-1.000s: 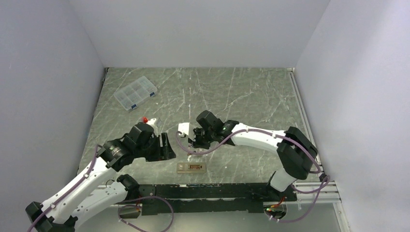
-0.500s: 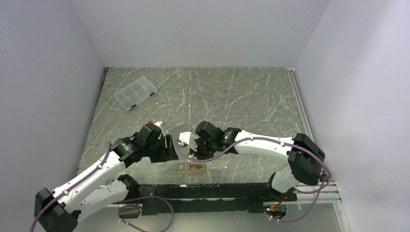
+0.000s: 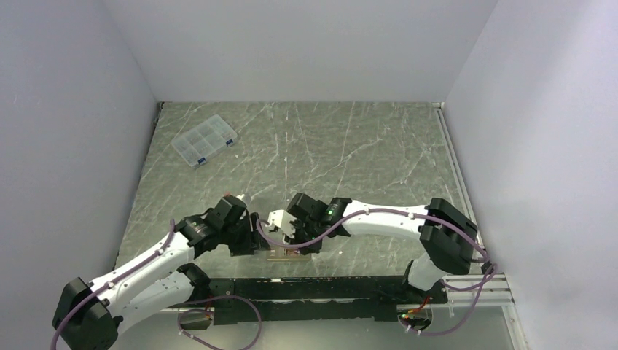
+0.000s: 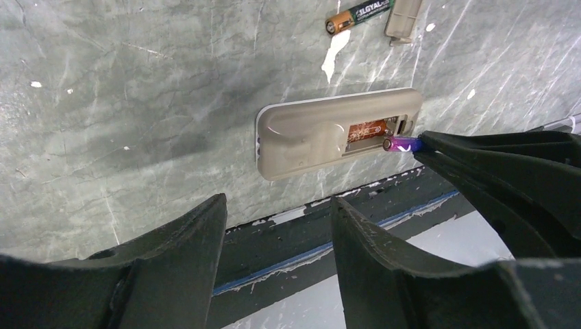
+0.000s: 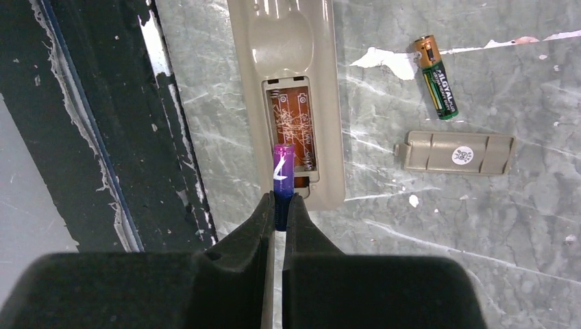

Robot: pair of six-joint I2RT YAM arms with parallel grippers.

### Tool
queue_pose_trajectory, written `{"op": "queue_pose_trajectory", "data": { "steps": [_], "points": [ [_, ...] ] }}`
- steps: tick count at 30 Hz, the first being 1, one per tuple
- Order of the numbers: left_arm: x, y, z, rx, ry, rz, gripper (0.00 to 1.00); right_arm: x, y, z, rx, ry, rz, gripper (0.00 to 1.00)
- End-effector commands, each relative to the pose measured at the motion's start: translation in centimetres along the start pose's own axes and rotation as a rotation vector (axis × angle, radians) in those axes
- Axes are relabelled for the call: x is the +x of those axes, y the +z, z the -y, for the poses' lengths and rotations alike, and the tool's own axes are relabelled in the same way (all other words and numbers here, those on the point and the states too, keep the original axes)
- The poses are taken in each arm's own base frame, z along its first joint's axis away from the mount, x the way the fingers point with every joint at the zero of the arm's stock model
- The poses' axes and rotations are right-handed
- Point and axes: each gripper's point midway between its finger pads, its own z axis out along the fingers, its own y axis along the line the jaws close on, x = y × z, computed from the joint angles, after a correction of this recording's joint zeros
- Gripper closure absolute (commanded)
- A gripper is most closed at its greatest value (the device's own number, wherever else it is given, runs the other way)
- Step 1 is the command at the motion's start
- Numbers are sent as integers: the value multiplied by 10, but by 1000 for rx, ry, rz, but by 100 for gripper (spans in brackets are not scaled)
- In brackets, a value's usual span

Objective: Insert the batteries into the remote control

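The remote control [image 5: 288, 68] lies back up near the table's front edge, its battery bay [image 5: 291, 127] uncovered and showing an orange board. My right gripper [image 5: 279, 202] is shut on a purple battery [image 5: 282, 171], whose free end hangs over the near end of the bay. A second battery [image 5: 436, 68], black-green with a copper end, lies on the table beyond the remote. My left gripper [image 4: 277, 203] is open and holds nothing, just short of the remote [image 4: 308, 140] on its left end. From above, both grippers cover most of the remote [image 3: 280, 254].
The beige battery cover [image 5: 458, 153] lies flat beside the loose battery. A clear compartmented box [image 3: 205, 140] sits at the back left. The black rail [image 4: 329, 226] along the table's front edge runs right beside the remote.
Both arms have come down toward the front edge and closed in over the remote from either side. The right gripper still grips the purple battery; the left jaws narrowed slightly.
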Motion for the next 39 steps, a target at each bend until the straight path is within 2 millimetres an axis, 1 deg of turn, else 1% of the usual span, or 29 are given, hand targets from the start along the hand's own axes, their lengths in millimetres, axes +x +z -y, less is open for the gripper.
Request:
{"op": "queue_pose_trajectory", "data": {
  "steps": [1,7,15,28,39],
  "points": [
    [-5,2,7,39,-30,26,38,-18,-3,-3,-9,6,25,100],
    [-3,6,2,25,-26,19,38,-19,4,-2,-11,17,4,100],
    [-2,9,2,23,-20,14,38,-19,9,1,-8,23,-31,100],
    [-2,10,1,26,-17,14,38,-17,14,-6,-30,15,-61,91],
    [-1,9,2,32,-21,14,38,-22,17,-5,-25,9,-54,84]
  ]
}}
